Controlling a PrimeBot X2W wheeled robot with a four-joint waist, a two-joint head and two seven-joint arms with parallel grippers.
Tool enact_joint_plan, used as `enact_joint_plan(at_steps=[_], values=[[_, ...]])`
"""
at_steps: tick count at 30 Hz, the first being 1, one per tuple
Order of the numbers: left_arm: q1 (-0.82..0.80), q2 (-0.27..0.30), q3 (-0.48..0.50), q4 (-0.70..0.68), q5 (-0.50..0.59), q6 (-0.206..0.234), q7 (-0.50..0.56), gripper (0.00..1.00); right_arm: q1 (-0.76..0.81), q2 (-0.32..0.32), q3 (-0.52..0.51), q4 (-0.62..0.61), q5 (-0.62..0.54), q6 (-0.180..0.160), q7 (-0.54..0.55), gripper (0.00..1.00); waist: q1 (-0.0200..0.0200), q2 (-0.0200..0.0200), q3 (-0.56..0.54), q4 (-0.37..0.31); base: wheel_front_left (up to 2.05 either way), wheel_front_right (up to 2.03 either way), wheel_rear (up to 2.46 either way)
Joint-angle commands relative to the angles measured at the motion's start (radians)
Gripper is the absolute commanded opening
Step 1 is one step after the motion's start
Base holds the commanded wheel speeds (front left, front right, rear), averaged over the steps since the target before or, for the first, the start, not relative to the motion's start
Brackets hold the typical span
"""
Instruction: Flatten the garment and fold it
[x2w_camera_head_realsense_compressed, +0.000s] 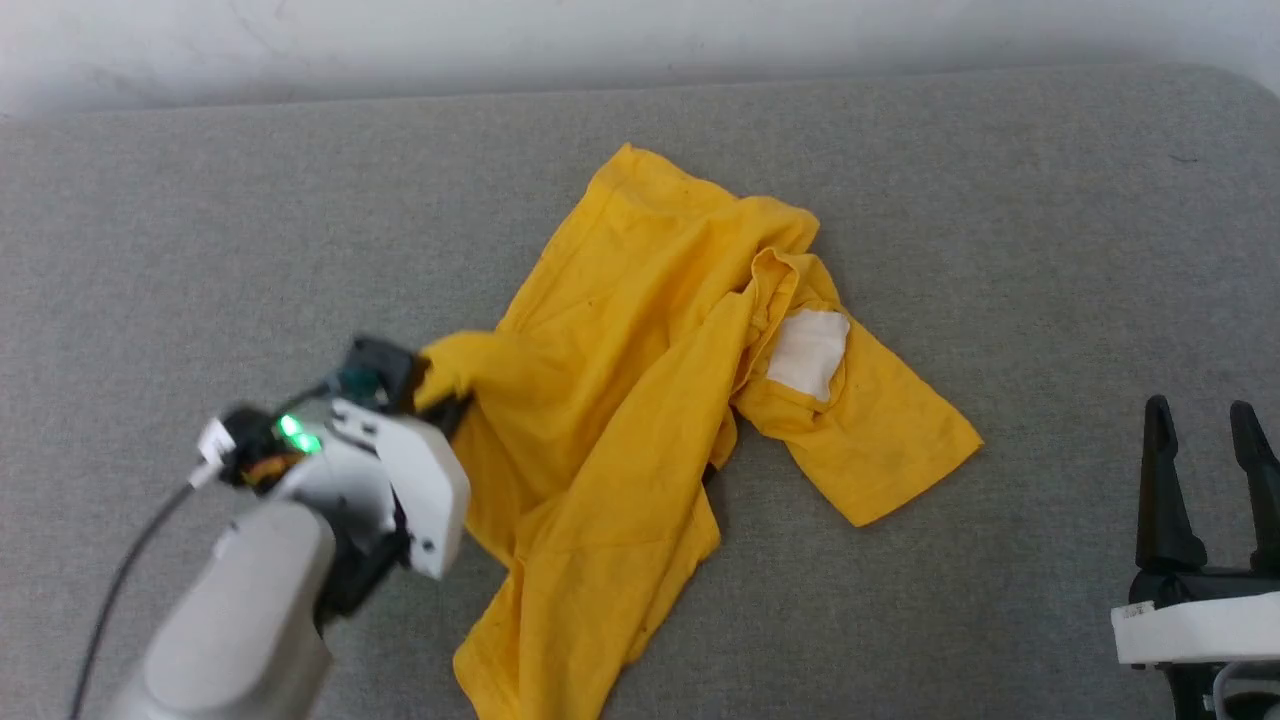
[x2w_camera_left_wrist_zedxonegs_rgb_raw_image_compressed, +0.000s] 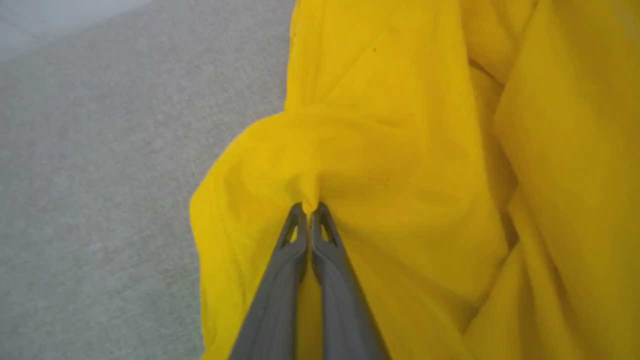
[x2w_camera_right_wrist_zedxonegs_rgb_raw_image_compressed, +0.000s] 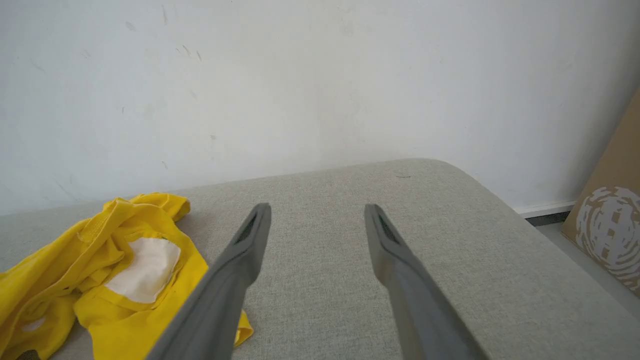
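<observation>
The mustard-yellow short-sleeved cotton T-shirt (x2w_camera_head_realsense_compressed: 620, 400) lies crumpled in the middle of the wide grey woven cushion surface (x2w_camera_head_realsense_compressed: 200, 200), a little to the left of centre. Its cloth is twisted into long folds that run from the far side towards the near side. One part with a white patch (x2w_camera_head_realsense_compressed: 808, 352) is spread out to the right.

The left gripper (x2w_camera_head_realsense_compressed: 436, 392) is at the left edge of the shirt. In the left wrist view its two dark fingers (x2w_camera_left_wrist_zedxonegs_rgb_raw_image_compressed: 280, 270) are pressed together, and a small ridge of yellow cloth is pinched between the tips. The right gripper (x2w_camera_head_realsense_compressed: 1200, 412) waits at the near right, well apart from the shirt, with its fingers spread and nothing between them.

I judge that the work is in the flattening step. The shirt is not yet flat and no fold is made. The next move probably calls for pulling the pinched edge to the left so that the twisted folds open. The right gripper could then take the right side, so the cloth is stretched between both arms. If only one side is pulled, I think the whole shirt may slide.

About containers: the shirt rests directly on the cushion, not inside anything. A brown cardboard piece with a white print (x2w_camera_right_wrist_zedxonegs_rgb_raw_image_compressed: 610, 230) leans at the far right by the white wall (x2w_camera_right_wrist_zedxonegs_rgb_raw_image_compressed: 300, 75); I cannot tell if it is a box
</observation>
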Motion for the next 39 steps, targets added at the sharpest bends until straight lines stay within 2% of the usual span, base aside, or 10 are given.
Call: enact_joint_plan(at_steps=[1,7,11,19,23,24,25,26,33,39], values=[[-0.046,0.015,0.012,-0.017,0.004,-0.002,-0.011,0.0,-0.016,0.003,-0.001,-0.006,0.003,-0.001,0.001,1.0,0.0,-0.0001,0.011,0.001,0.0,0.0,0.0],[-0.237,0.095,0.049,-0.119,0.048,-0.014,-0.034,0.0,-0.035,0.003,0.014,-0.013,0.009,-0.001,-0.005,1.0,0.0,-0.0001,0.074,-0.015,0.0,0.0,0.0],[-0.363,0.144,0.061,-0.115,0.07,-0.023,-0.04,0.0,-0.05,0.003,0.023,-0.009,0.011,-0.001,-0.014,1.0,0.0,-0.0001,0.121,-0.039,0.0,0.0,0.0],[-0.508,0.192,0.098,0.047,0.14,0.005,-0.21,0.0,-0.088,0.003,0.045,-0.008,0.008,-0.001,-0.031,1.0,0.0,-0.0001,0.212,-0.085,0.0,0.0,0.0],[-0.517,0.188,0.085,0.18,0.13,-0.004,-0.218,0.0,-0.106,0.003,0.056,-0.006,0.003,-0.001,-0.034,1.0,0.0,-0.0001,0.246,-0.092,0.0,0.0,0.0],[-0.516,0.184,0.08,0.208,0.122,-0.008,-0.211,0.14,-0.11,0.003,0.059,-0.005,0.002,-0.001,-0.035,1.0,0.0,-0.0001,0.251,-0.091,0.0,0.0,0.0],[-0.515,0.176,0.082,0.235,0.109,-0.01,-0.205,0.42,-0.113,0.003,0.061,-0.004,0.001,-0.001,-0.035,1.0,0.0,-0.0001,0.256,-0.087,0.0,0.0,0.0],[-0.513,0.171,0.08,0.258,0.101,-0.011,-0.202,1.0,-0.115,0.003,0.064,-0.001,-0.001,-0.001,-0.034,1.0,0.0,-0.0001,0.259,-0.083,0.0,0.0,0.0],[-0.506,0.136,0.084,0.35,0.052,-0.018,-0.23,1.0,-0.127,0.003,0.077,0.019,-0.014,-0.001,-0.029,1.0,0.0,-0.0001,0.224,-0.044,0.0,0.0,0.0],[-0.501,0.106,0.071,0.286,0.017,-0.026,-0.274,1.0,-0.112,0.003,0.072,0.041,-0.016,-0.001,-0.022,1.0,0.0,-0.0001,0.128,-0.025,0.0,0.0,0.0]])
